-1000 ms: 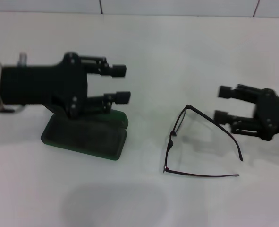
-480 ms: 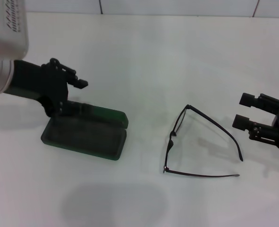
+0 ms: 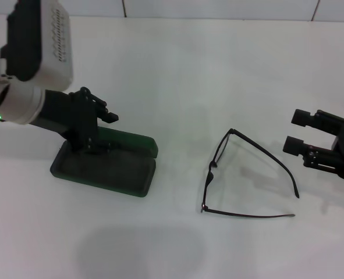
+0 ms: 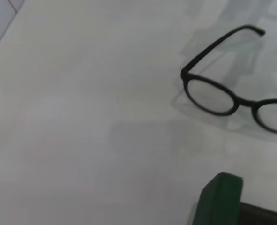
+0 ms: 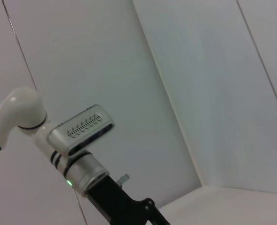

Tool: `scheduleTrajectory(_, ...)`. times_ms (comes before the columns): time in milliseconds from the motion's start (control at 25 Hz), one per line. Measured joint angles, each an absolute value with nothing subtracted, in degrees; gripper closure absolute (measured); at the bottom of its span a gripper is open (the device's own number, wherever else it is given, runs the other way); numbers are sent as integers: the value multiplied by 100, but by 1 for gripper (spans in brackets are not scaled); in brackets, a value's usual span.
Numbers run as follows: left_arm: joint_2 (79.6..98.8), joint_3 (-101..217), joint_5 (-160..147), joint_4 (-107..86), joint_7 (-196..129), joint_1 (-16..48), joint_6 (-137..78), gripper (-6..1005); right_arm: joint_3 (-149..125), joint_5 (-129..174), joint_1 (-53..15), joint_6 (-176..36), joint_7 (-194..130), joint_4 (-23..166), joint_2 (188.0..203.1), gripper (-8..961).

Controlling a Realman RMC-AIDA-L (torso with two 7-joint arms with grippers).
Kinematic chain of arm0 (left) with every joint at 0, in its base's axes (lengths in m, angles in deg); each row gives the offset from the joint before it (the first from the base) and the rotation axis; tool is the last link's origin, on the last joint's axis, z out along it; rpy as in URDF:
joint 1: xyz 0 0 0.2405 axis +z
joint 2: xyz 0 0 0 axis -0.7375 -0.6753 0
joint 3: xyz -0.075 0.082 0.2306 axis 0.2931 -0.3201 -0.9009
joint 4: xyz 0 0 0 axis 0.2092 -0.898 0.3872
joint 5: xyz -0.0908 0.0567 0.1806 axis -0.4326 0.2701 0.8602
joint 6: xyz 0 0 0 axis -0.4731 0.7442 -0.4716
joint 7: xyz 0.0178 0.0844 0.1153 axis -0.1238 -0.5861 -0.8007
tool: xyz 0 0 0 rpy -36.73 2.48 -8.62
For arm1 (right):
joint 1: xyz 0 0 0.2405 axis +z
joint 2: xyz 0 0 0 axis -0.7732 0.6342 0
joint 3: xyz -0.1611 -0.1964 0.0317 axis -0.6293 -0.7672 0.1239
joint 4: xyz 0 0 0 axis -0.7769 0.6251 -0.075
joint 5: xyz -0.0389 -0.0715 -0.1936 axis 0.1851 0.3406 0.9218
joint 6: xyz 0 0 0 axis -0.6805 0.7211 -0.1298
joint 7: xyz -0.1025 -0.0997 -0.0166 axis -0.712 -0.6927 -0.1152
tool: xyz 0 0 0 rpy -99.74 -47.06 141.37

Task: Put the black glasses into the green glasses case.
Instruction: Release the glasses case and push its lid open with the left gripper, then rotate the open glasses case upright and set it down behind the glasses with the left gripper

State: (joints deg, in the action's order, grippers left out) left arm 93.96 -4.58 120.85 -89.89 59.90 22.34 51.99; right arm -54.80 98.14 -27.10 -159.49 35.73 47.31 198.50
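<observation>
The black glasses (image 3: pixel 209 174) lie on the white table with both arms unfolded and pointing right. They also show in the left wrist view (image 4: pixel 243 101). The green glasses case (image 3: pixel 110 171) lies left of them; one of its corners shows in the left wrist view (image 4: pixel 220 194). My left gripper (image 3: pixel 105 132) hangs over the back of the case, tilted down, fingers apart and empty. My right gripper (image 3: pixel 298 131) is open and empty, just right of the glasses' arm tips.
The white table (image 3: pixel 189 75) runs back to a tiled wall. The right wrist view shows only the wall, a strip of the table and my left arm (image 5: pixel 77 136) far off.
My left arm has swung its wrist up and turned the gripper down toward the back of the case. My right gripper has drawn back to the right, away from the glasses.
</observation>
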Motion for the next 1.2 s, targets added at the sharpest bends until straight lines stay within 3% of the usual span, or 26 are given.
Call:
scheduleTrajectory(320, 9398, -787, 12473, -8758, 6066, 2096, 4909, 483, -5485, 9814, -2753, -15959, 3573, 4750, 19854, 190)
scheduleTrajectory(520, 9396, -793, 12486, -8829, 6146, 2054, 4908, 673, -5478, 9814, -2759, -15961, 3573, 4792, 19854, 190)
scheduleTrajectory(840, 9412, -806, 12145, -9527, 6279, 2117, 4730, 807, -5677, 9946, -2732, -16522, 3318, 4808, 19826, 191)
scheduleTrajectory(1200, 9413, -1700, 11861, -9322, 6290, 1639, 3042, 808, -6235, 10040, -2524, -17421, 3191, 4786, 19848, 191)
